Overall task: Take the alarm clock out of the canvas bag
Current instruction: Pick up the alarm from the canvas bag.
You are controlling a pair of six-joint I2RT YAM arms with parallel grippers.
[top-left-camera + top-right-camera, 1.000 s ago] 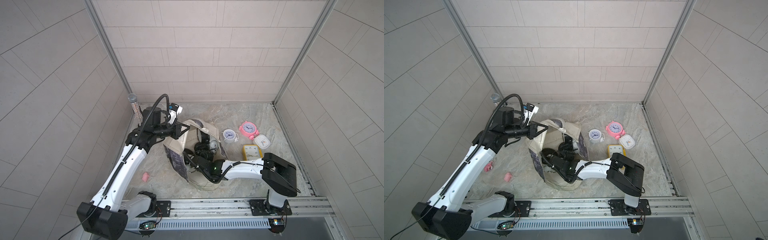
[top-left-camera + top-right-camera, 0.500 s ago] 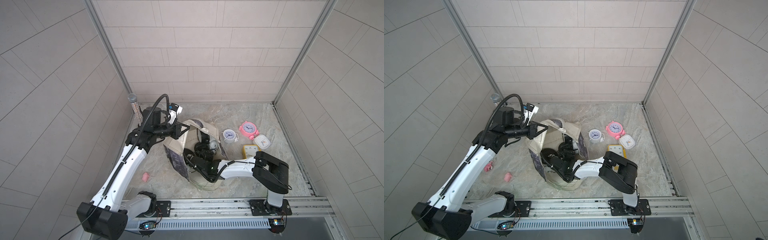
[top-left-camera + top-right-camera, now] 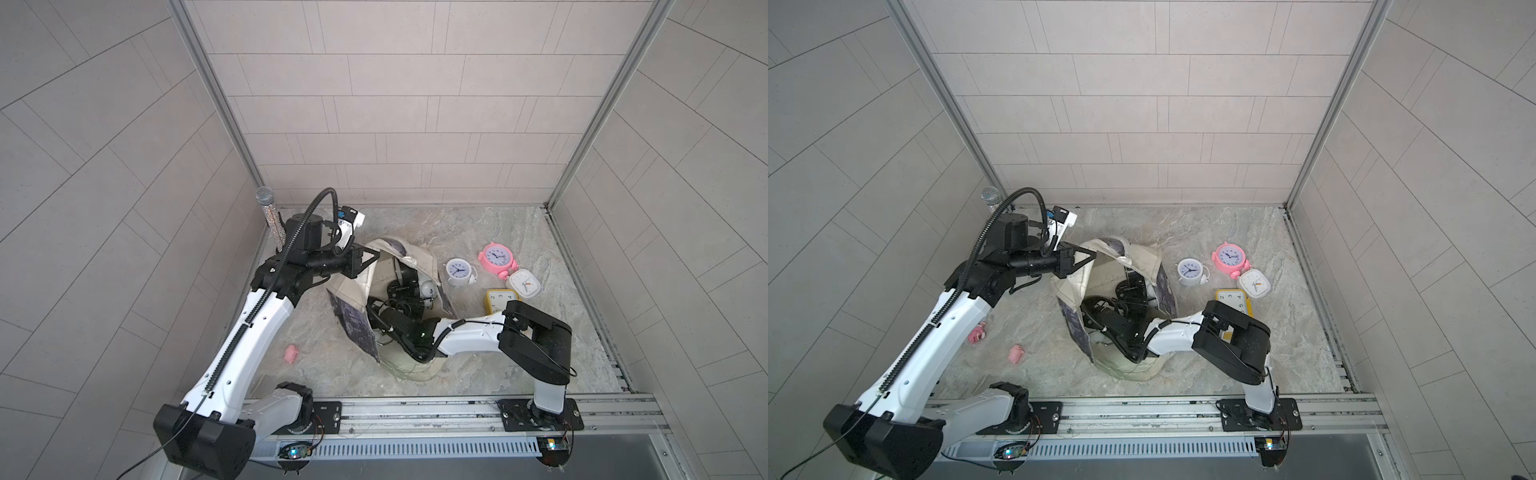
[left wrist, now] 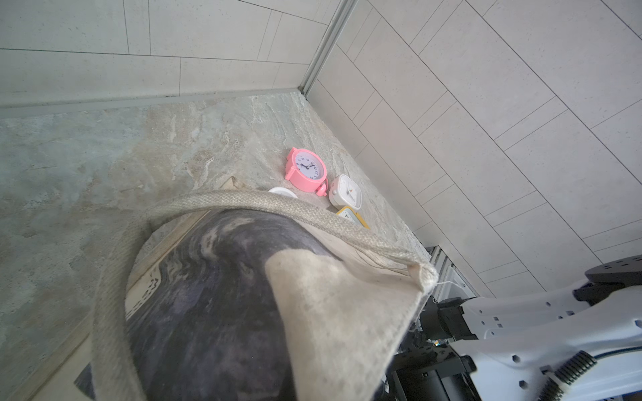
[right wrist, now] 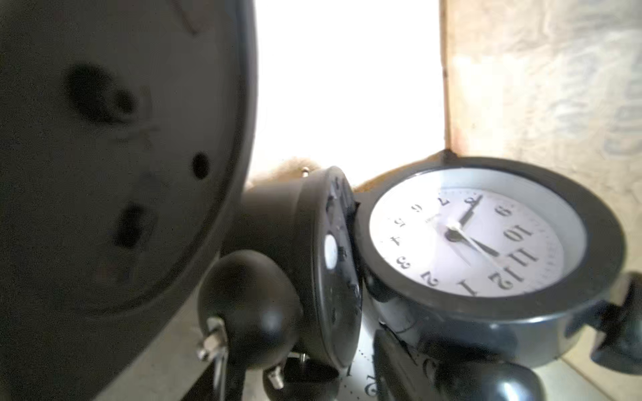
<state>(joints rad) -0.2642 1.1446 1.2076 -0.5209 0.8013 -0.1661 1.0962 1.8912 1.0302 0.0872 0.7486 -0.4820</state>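
Canvas bag [image 3: 420, 259], qty 1: cream cloth with a dark grey-purple print, standing mouth-up mid-floor. One cream rope handle [image 4: 243, 203] shows in the left wrist view. Lettering on the cloth is too small to read.

Arms, qty 2.
- Left gripper [image 3: 372, 259]: jaws together, pinched on the bag's rim on the left-arm side, rim lifted there.
- Right gripper [image 3: 1128, 290]: down inside the bag mouth among the clocks. Its fingers are hidden, so I cannot tell whether they are apart or together, or whether anything is held.

Clocks inside the bag, right wrist view, three black ones counted:
- Large dark clock back [image 5: 121, 173], close to the lens and blurred.
- Black alarm clock [image 5: 476, 243], white dial tilted face up, Arabic numerals around it mostly legible.
- Twin-bell clock [image 5: 333, 264], edge-on, touching that one's rim.
- Beneath them a white dial [image 5: 370, 382] shows a "2"; I cannot tell what it belongs to.

Clocks outside the bag, qty 4, clustered on the floor on the right-arm side:
- Pink clock [image 3: 496, 257].
- Yellow clock [image 3: 498, 300], partly under the right arm, numerals 2, 3, 4 showing.
- White round clock [image 3: 457, 271].
- White square clock [image 3: 524, 283].

Glitter microphone [image 3: 269, 220], qty 1, upright in the far left corner.

Small bits on the floor, qty 2: pink piece [image 3: 1016, 354] and second pink piece [image 3: 977, 334].
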